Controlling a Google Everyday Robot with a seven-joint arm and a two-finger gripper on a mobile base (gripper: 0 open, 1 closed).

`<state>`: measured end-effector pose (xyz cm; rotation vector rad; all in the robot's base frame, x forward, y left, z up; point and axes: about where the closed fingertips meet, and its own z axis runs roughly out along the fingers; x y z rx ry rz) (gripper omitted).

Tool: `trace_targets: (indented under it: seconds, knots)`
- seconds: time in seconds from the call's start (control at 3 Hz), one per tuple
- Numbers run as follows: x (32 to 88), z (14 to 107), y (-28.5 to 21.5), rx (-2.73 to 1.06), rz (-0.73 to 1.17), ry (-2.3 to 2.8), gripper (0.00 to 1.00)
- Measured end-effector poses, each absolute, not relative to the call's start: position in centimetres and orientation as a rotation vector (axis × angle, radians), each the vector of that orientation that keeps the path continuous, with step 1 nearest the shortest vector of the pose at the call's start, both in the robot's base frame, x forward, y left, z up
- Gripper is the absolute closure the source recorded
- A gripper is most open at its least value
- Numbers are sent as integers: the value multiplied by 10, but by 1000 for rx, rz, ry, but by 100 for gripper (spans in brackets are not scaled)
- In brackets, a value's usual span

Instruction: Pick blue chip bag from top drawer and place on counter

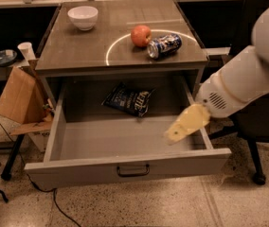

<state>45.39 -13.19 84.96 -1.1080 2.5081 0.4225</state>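
The blue chip bag [127, 100] lies flat at the back of the open top drawer [120, 140], a little right of its middle. The drawer is pulled fully out, with its bar handle [133, 170] facing me. My white arm comes in from the right. Its pale yellow gripper [178, 131] hangs over the drawer's front right part, about a bag's width in front of and to the right of the bag, not touching it. The counter [92, 46] with its white circle is above the drawer.
On the counter stand a white bowl [83, 17] at the back left, a red apple [141, 35] and a lying soda can [164, 46] in the circle. A cardboard box [18, 98] leans at the left. A black chair [262, 112] stands at the right.
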Motion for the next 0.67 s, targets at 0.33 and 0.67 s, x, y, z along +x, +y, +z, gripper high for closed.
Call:
trace_targets:
  seconds: [0.33,0.67]
  knots:
    - [477,803,-103,-814,561,2579,0]
    - [499,809,-101,-632,566,2554,0]
